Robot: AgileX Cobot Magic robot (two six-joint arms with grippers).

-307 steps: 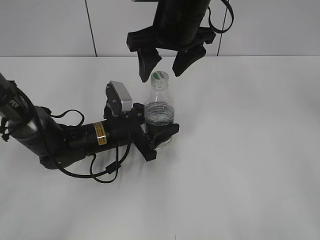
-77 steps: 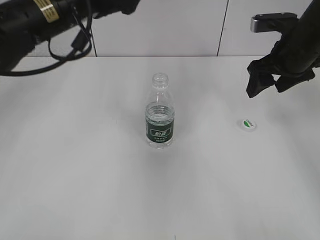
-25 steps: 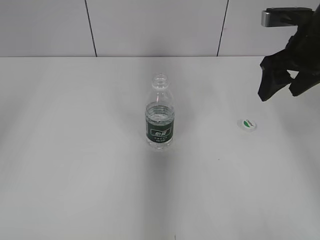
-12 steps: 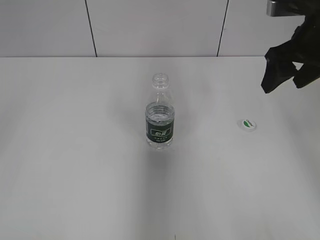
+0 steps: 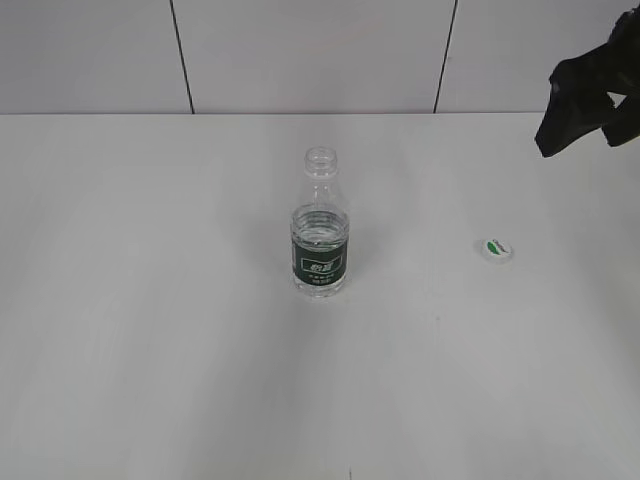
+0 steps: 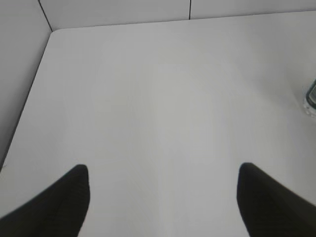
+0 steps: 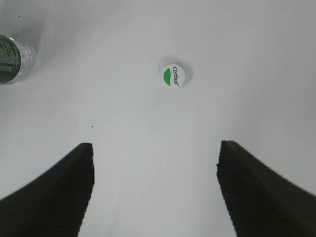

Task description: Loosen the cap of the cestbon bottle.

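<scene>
The cestbon bottle (image 5: 320,232) stands upright in the middle of the white table, its neck open with no cap on it. Its edge shows at the right of the left wrist view (image 6: 311,96) and at the top left of the right wrist view (image 7: 11,59). The cap (image 5: 495,248) lies on the table to the bottle's right, leaf mark up; it also shows in the right wrist view (image 7: 173,76). My right gripper (image 5: 590,100) is open and empty, raised at the far right, above and behind the cap (image 7: 155,163). My left gripper (image 6: 163,185) is open and empty, left of the bottle.
The white table (image 5: 150,350) meets a grey panelled wall (image 5: 300,50) at the back. Its rounded left corner and edge show in the left wrist view (image 6: 47,44).
My right gripper has risen and drawn back toward the upper right, away from the cap. Earlier the left arm let go of the bottle and left the exterior view; the cap came off the neck.
</scene>
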